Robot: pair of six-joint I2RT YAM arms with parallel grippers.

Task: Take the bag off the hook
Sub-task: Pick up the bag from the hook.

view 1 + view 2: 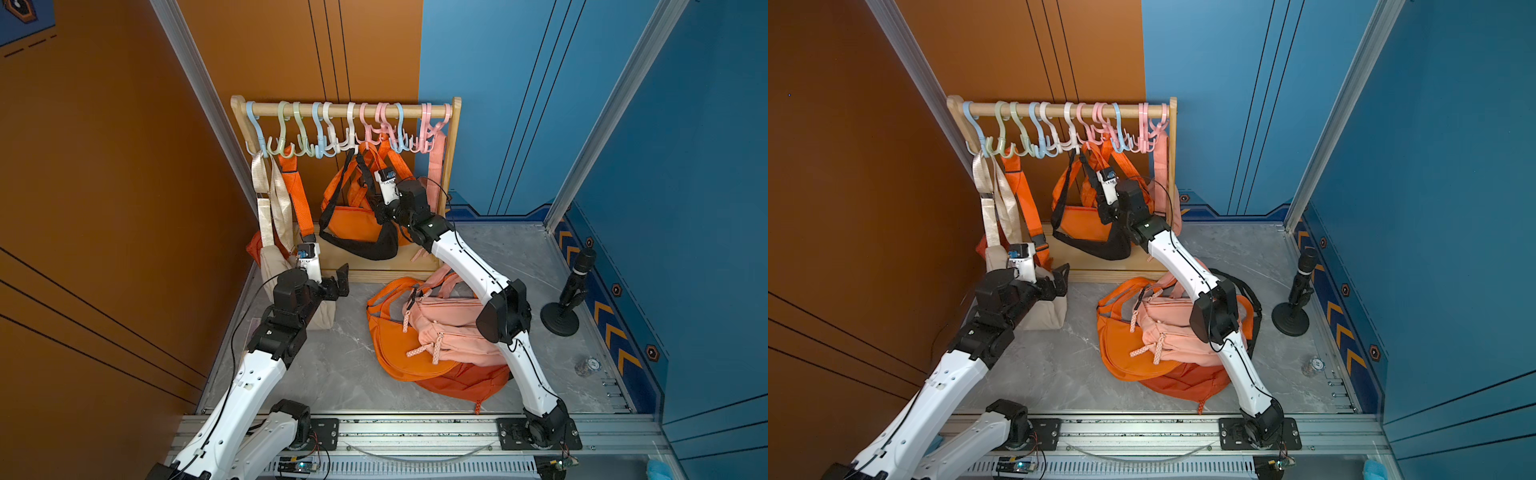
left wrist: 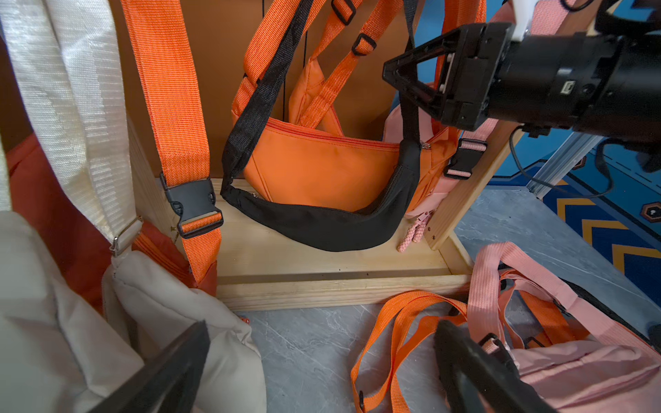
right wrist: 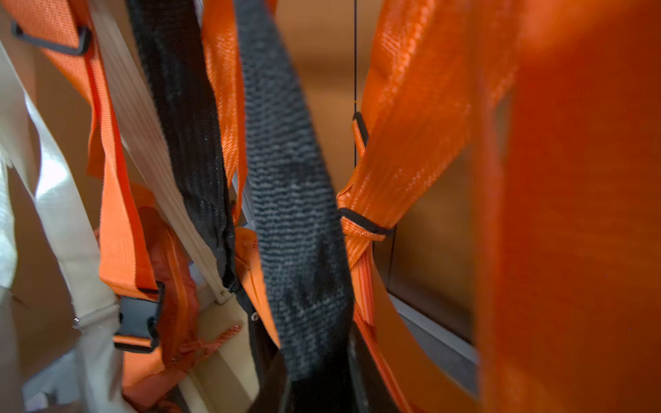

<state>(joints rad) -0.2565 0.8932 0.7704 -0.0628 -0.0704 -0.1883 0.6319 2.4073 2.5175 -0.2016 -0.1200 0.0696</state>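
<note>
A black crescent bag (image 1: 361, 246) (image 2: 322, 229) hangs by its black strap (image 3: 289, 214) from a white hook (image 1: 351, 143) on the wooden rail (image 1: 345, 109). Its body sags onto the rack's base. My right gripper (image 2: 393, 77) (image 3: 314, 389) reaches in at mid-strap height and is shut on that black strap, whose webbing runs between the dark fingers. My left gripper (image 1: 340, 280) (image 2: 322, 332) hovers low in front of the rack's base. It is open and holds nothing, beside a beige bag (image 1: 274, 257).
An orange bag (image 1: 353, 216) hangs right behind the black one, with orange and pink straps around it. An orange bag (image 1: 395, 345) and a pink backpack (image 1: 449, 324) lie piled on the grey table. A black microphone stand (image 1: 569, 291) stands at the right.
</note>
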